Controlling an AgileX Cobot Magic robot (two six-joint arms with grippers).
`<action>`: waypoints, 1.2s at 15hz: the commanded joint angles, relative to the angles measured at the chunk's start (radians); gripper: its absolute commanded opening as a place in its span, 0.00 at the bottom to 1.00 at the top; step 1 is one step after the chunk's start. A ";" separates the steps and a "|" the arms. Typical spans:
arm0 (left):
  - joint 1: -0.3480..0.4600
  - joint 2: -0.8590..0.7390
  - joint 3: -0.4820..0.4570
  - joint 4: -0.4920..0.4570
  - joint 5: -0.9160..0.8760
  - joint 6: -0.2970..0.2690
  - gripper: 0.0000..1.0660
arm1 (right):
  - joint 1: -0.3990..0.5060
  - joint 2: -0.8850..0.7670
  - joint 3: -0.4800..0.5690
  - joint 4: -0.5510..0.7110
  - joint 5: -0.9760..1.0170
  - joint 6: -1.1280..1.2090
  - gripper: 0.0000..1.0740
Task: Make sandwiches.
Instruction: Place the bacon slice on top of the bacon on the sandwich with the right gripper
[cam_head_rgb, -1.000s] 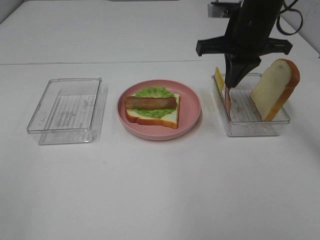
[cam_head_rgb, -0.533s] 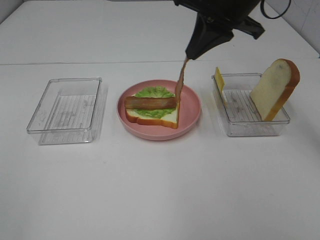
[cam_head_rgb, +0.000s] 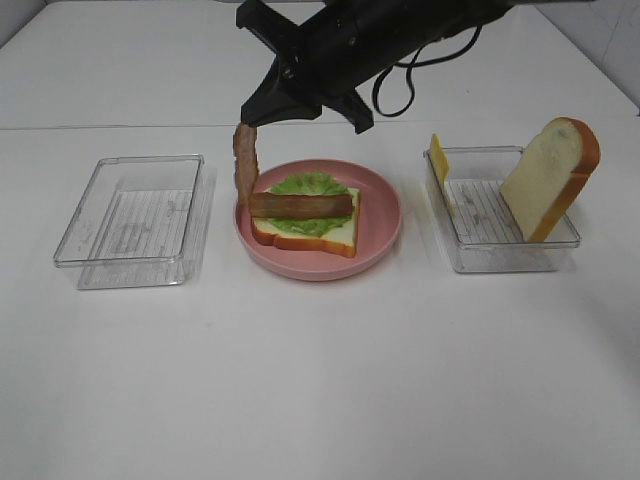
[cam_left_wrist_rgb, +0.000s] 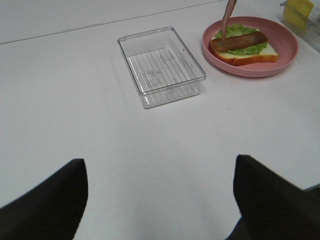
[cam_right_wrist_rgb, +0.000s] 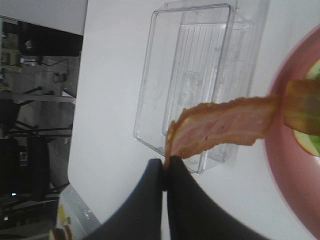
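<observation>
My right jaws are pinched shut on the top end of one bacon strip. The strip hangs down loose below them, and it bends a little. My right arm reaches across the middle of the tabletop, so the strip dangles over the left edge of the pink plate. Its low end is right by the food on the plate. I cannot tell if it touches.

On the plate lies a bread slice, flat. A green lettuce leaf sits on top of the bread. A second bacon strip lies flat across the leaf, from side to side.

The left tray stands on the tabletop beside the plate, a bit apart from it. In my right wrist view this tray shows behind the hanging strip.

The right tray is on the other side of the plate. A second bread slice stands in it, tilted, leaning on the far right corner. A yellow cheese square stands on its edge at the tray's left wall - the side near the plate.

My left jaws are wide open and hold nothing. They hang over bare tabletop, well apart from the plate and the left tray.
</observation>
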 joint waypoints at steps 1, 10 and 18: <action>0.000 -0.020 0.005 0.001 -0.010 0.002 0.72 | 0.001 0.053 0.003 0.140 -0.009 -0.100 0.00; 0.000 -0.020 0.005 0.001 -0.010 0.002 0.72 | -0.014 0.022 0.003 -0.467 -0.005 0.287 0.00; 0.000 -0.020 0.005 0.001 -0.010 0.002 0.72 | -0.014 0.022 0.003 -0.625 0.051 0.383 0.17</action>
